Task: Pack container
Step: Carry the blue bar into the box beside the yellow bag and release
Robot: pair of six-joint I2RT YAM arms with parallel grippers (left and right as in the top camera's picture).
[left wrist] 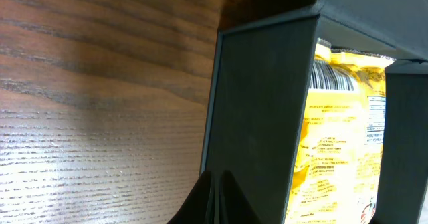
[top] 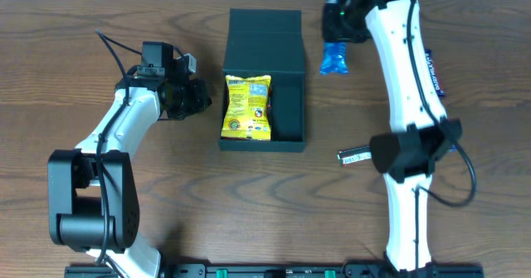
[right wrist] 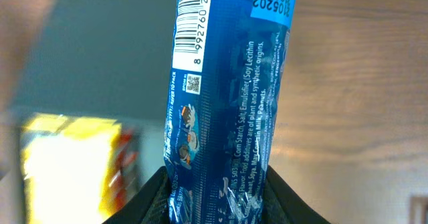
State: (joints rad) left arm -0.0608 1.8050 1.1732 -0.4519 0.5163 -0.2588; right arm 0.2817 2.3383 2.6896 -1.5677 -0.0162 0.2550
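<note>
Wooden tabletop (top: 83,29) carries the open container (top: 265,31), which sits between the two sets of jaws. The left jaws look pressed together and empty, just beside its outer wall. The right jaws are clamped on a blue packet (right wrist: 227,103) near its far corner. A yellow packet (top: 247,106) lies inside the container.

Blue packet (right wrist: 224,103): barcode digits "8 992760 221"; ingredient print "Corn Starch", "Emulsifier", "Soy Lecithin", "Milk, Peanuts". Yellow packet (left wrist: 341,144): barcode and small print, too blurred to read.
</note>
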